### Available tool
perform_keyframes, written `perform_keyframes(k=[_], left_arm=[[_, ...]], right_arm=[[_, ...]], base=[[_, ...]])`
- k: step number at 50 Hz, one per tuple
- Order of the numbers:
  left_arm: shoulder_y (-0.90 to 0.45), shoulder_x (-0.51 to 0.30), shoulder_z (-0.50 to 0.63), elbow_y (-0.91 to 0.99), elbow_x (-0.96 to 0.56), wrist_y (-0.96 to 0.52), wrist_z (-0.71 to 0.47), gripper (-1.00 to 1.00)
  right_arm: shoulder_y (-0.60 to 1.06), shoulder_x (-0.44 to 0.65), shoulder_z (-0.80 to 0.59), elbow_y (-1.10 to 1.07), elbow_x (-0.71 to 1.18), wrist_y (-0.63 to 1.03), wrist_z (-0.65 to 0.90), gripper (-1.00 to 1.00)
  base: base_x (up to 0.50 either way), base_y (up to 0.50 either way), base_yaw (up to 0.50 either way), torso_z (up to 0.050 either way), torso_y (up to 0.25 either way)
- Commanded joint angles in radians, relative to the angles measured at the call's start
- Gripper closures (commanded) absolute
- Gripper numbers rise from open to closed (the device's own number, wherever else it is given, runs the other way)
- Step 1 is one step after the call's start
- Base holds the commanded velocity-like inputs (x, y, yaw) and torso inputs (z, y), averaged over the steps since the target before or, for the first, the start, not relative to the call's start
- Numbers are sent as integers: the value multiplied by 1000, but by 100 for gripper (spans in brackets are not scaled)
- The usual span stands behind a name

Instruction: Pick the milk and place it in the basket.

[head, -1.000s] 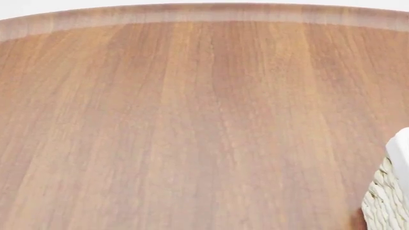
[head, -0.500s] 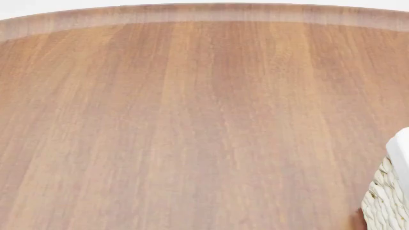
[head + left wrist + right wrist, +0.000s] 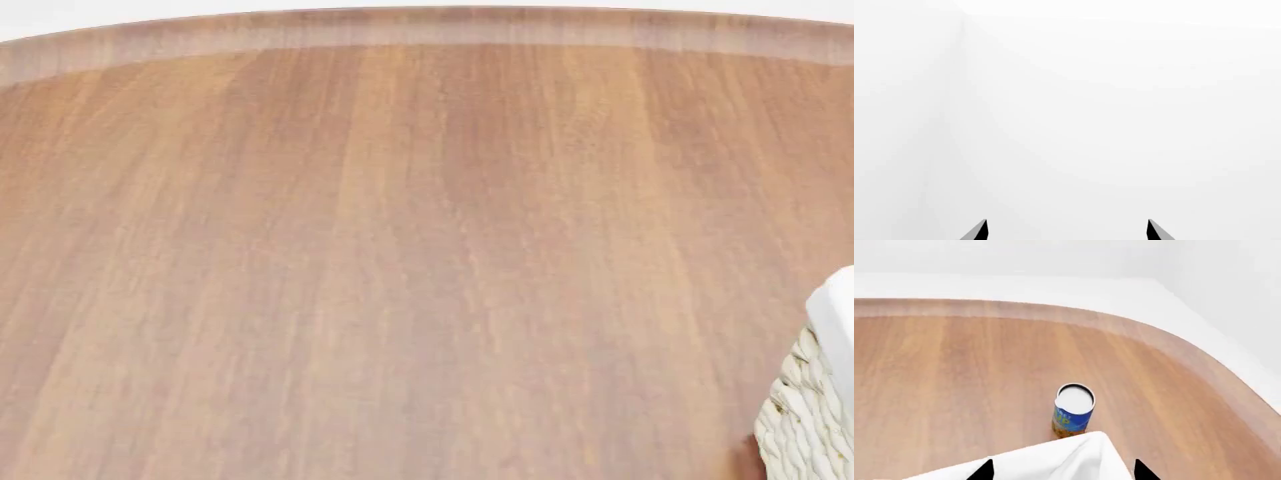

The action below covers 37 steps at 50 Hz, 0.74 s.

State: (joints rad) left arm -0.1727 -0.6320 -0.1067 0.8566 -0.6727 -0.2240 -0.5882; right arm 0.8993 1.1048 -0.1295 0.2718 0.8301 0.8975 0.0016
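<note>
Only right wrist: can (image 3: 1073,416) | head: basket (image 3: 810,400) corner | both tools released.

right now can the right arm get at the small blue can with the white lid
Probably yes. The blue can stands upright on the wooden table ahead of the right gripper, jaws open; only the white cloth liner corner lies between.

All I see of my body: two black pointed fingertips with grey inner faces on the left gripper (image 3: 1067,231), two plain black tips on the right gripper (image 3: 1062,471).
</note>
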Motion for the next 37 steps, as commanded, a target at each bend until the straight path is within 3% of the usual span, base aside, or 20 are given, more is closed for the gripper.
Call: perform_keyframes(k=[1, 21, 37], left_arm=[[1, 0, 3, -1, 2, 3, -1, -100], [5, -2, 3, -4, 2, 10, 0, -100], [5, -4, 1, -8, -4, 14, -1, -100]], right_arm=[[176, -43, -36, 3, -63, -25, 14, -100], [400, -123, -99, -162, -118, -50, 23, -100], [354, -145, -40, -387, -41, -66, 78, -100]], base=[[0, 0, 0, 0, 0], [0, 0, 0, 0, 0], [0, 0, 0, 0, 0]])
